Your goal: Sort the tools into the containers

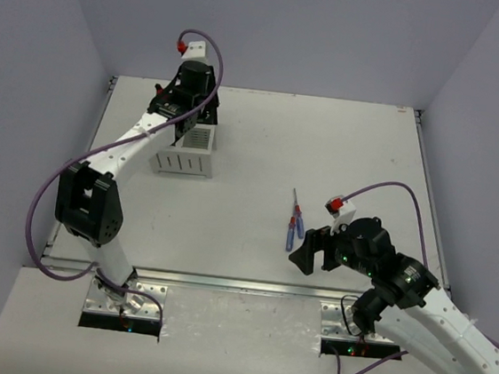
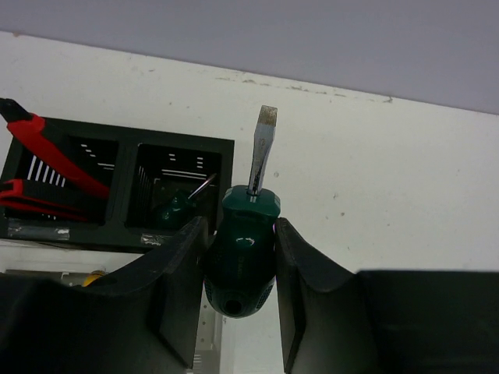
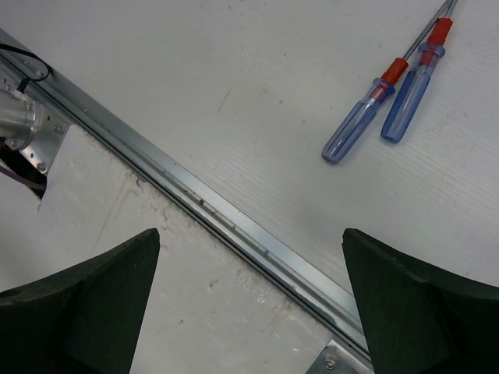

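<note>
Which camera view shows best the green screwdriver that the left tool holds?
The left wrist view: the green screwdriver fills the centre, its handle clamped in the left tool, its flat blade pointing up the picture. In the top view the arm hides it. The right wrist view does not show it.

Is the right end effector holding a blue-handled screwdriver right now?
No, the right end effector is open and empty, while both blue-handled screwdrivers lie on the table ahead of it.

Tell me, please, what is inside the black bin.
Red-handled cutters fill the left compartment, a small green screwdriver lies in the right; the left gripper covers the bin's near right corner.
</note>
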`<state>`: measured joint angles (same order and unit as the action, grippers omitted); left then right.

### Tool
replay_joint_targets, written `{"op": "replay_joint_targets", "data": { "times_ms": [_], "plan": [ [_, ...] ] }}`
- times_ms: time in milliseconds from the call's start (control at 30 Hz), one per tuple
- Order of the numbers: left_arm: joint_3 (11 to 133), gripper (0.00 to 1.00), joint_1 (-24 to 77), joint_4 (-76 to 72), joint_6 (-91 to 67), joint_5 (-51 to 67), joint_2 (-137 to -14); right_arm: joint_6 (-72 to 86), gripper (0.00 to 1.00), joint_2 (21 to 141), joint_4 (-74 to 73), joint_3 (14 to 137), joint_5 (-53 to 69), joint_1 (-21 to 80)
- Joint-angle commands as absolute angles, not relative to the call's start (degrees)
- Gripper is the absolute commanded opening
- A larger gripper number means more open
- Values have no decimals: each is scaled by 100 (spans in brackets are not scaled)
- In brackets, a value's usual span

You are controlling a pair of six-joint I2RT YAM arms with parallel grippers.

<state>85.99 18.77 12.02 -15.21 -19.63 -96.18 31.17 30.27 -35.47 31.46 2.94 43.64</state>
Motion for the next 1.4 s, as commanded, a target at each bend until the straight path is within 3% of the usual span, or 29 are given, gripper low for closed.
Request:
{"op": "replay_joint_targets", "data": {
  "times_ms": [0,367,933,1033,1067,1100,1133,1167,1367],
  "plan": [
    [8461,0,1732,68,-1693,-1921,-9775,3211,99,3117,-3243,3153,322,4359],
    [8649,0,1472,97,-1956,-2606,-10670,3323,99,2957,-3467,3111,299,4359],
    [9070,2,1204,325,-2145,-2412,-11190,3424,99,3332,-3295,3150,434,4356],
    [9024,13,1204,263,-2206,-2390,-11188,3437,99,3392,-3225,3085,440,4351],
    [8954,23,1204,232,-2222,-2358,-11164,3445,99,3401,-3202,3069,456,4359],
    [8924,24,1204,213,-2254,-2356,-11162,3461,99,3417,-3184,3052,480,4352],
    [8892,41,1204,194,-2293,-2321,-11145,3463,99,3442,-3164,3038,524,4351],
    [8838,51,1204,160,-2336,-2288,-11102,3463,99,3469,-3141,3023,574,4355],
    [8716,63,1204,90,-2466,-2116,-10788,3454,99,3540,-3065,2975,536,4359]
  ]
}}
